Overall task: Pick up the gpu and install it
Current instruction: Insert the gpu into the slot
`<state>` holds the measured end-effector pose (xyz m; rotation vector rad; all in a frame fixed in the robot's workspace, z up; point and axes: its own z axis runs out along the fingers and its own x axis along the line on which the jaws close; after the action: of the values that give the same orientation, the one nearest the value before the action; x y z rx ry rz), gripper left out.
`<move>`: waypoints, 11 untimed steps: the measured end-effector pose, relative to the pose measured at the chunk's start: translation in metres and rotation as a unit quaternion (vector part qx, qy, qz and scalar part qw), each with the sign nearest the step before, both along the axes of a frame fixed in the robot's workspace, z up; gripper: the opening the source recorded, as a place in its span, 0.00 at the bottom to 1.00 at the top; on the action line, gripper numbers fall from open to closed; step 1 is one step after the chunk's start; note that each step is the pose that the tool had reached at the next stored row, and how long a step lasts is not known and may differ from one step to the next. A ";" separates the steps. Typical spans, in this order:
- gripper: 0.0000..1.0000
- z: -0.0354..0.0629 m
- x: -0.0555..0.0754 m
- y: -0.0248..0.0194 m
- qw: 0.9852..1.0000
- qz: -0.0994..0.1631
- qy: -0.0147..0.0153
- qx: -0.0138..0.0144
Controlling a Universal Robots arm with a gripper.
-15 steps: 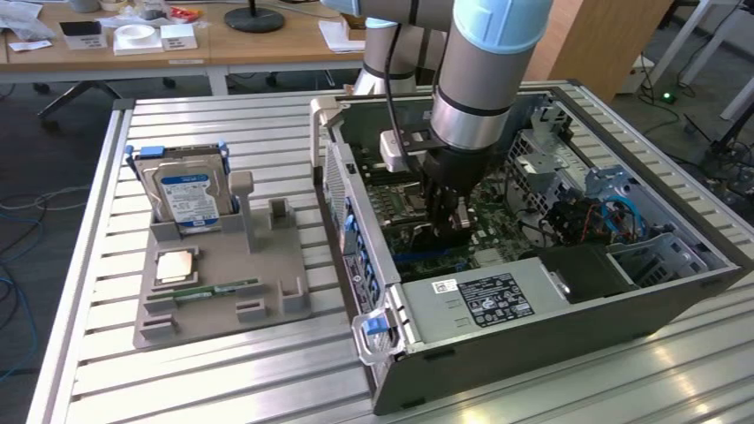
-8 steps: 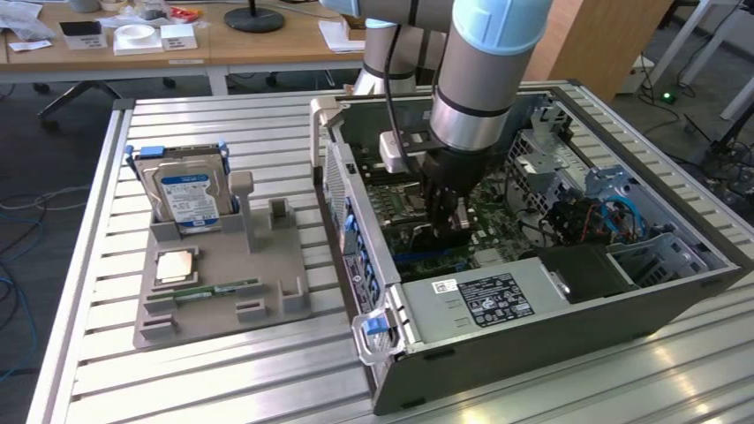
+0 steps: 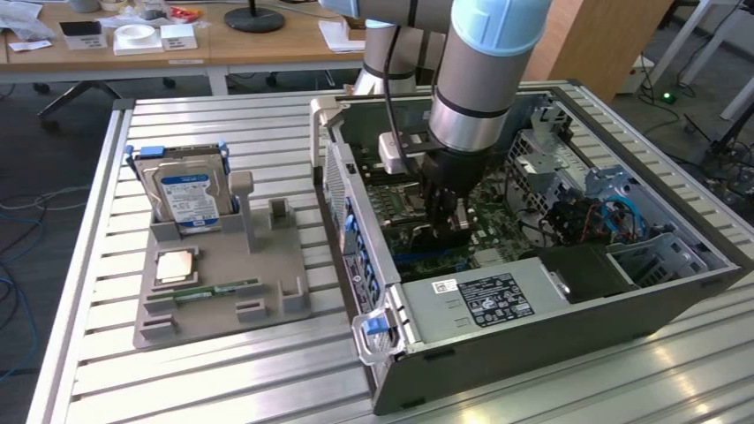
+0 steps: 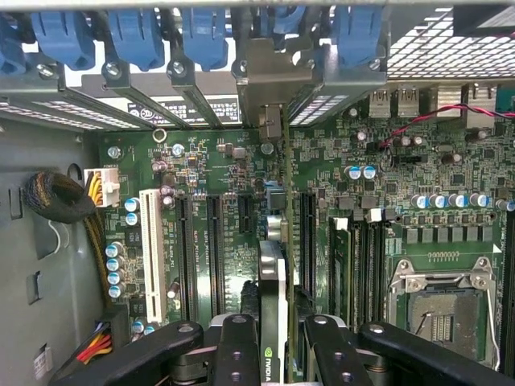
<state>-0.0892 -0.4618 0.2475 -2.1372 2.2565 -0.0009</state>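
From the exterior view, the arm comes down from above into the open computer case [image 3: 471, 353], which lies on its side on the slatted metal table [image 3: 236, 380]. The gripper [image 3: 446, 221] is low inside the case, just above the motherboard [image 3: 407, 196] and near the case wall that faces the exterior view's left. From this angle I can't see what is between its fingers. Close beside the case, toward the exterior view's left, a grey holder [image 3: 277, 296] sits on the table. The hard drive [image 3: 189, 199] stands upright in it, and a green memory stick [image 3: 219, 288] lies flat near its front.

In the wrist view, the two black fingers [image 4: 237, 350] sit either side of the gpu [image 4: 273, 281] and pinch it by its upper edge. The card is seen edge-on, upright over the green board. It runs along a line between the long black expansion slots [image 4: 216, 249], with a white slot [image 4: 150, 241] further off to one side. Its silvery bracket [image 4: 269, 80] reaches the case's rear wall, among the blue slot clips [image 4: 133, 36]. I can't tell whether the card's lower edge is fully down in its slot. The empty processor socket [image 4: 438, 310] lies well to the card's other side.
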 end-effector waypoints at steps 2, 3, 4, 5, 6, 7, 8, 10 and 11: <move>0.27 -0.0006 -0.001 0.0000 1.000 0.000 0.000 0.000; 0.27 -0.0007 -0.001 0.0000 1.000 0.000 0.000 0.000; 0.27 -0.0008 -0.001 0.0000 1.000 0.000 0.000 0.000; 0.27 -0.0008 -0.001 0.0000 1.000 0.000 0.000 0.000; 0.27 -0.0008 -0.001 0.0000 1.000 0.000 0.000 0.000; 0.27 -0.0008 -0.001 0.0000 1.000 0.000 0.000 0.000; 0.27 -0.0009 -0.001 0.0000 1.000 0.000 0.000 0.000; 0.27 -0.0009 -0.001 0.0000 1.000 0.000 0.000 0.000; 0.27 -0.0009 -0.001 0.0000 1.000 0.000 0.000 0.000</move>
<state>-0.0903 -0.4617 0.2466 -2.1370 2.2566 -0.0008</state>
